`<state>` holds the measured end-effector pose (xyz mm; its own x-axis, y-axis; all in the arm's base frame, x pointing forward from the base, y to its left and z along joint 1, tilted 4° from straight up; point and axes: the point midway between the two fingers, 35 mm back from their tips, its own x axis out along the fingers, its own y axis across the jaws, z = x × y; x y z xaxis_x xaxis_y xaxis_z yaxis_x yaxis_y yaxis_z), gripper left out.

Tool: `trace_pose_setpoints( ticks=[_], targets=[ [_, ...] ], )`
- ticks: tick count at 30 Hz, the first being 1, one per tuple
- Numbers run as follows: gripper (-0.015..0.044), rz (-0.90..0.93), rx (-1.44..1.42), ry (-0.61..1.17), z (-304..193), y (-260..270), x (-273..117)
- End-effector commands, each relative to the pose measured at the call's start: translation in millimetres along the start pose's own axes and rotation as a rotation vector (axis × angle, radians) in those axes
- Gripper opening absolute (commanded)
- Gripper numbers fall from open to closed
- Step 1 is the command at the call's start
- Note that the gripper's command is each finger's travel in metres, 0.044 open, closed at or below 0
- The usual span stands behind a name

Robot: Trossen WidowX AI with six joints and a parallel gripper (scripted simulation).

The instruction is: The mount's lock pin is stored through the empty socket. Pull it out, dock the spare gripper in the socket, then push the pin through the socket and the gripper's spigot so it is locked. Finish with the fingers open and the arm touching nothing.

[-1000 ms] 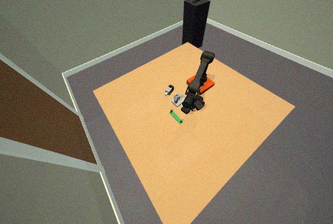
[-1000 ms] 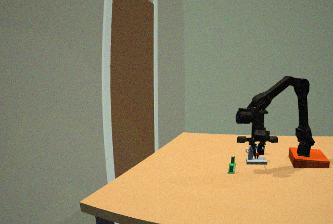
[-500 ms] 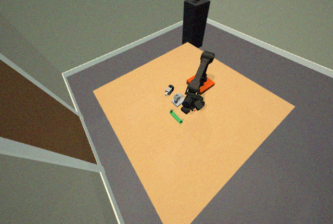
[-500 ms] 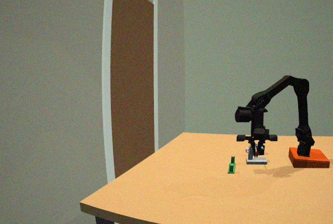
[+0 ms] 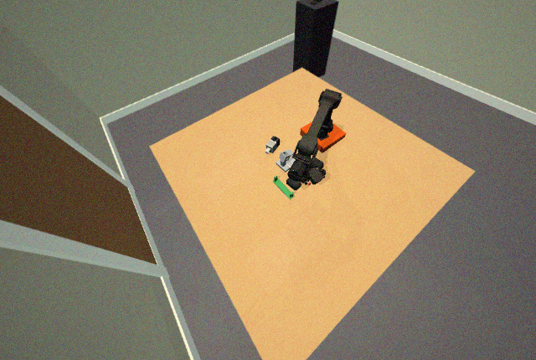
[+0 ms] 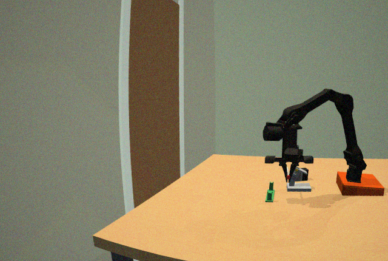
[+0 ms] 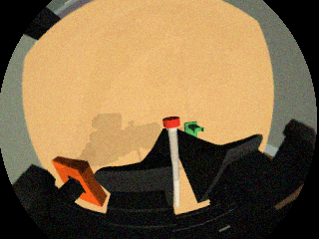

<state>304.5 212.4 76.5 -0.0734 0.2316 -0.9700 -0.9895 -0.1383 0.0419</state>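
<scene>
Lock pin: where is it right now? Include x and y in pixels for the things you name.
The lock pin [image 6: 288, 177] [image 7: 173, 154] is held between the fingers of the gripper [image 6: 288, 180], its red head beyond them in the wrist view, where the green rack [image 7: 191, 130] appears just right of that head.

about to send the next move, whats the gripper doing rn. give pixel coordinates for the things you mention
Gripper [image 5: 308, 182] [image 6: 288, 178] [image 7: 167, 130]: jaws closed on the red-headed pin [image 5: 309, 182] [image 6: 288, 177] [image 7: 171, 122].
</scene>
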Motion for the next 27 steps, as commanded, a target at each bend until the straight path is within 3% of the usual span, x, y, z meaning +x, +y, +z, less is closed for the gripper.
trace_pose_setpoints(
  ticks=[1,27],
  targets=[
    [0.0,-0.003,0.009,0.0,3,-14,-2],
    [0.0,-0.011,0.028,-0.002,14,-68,6]
  ],
)
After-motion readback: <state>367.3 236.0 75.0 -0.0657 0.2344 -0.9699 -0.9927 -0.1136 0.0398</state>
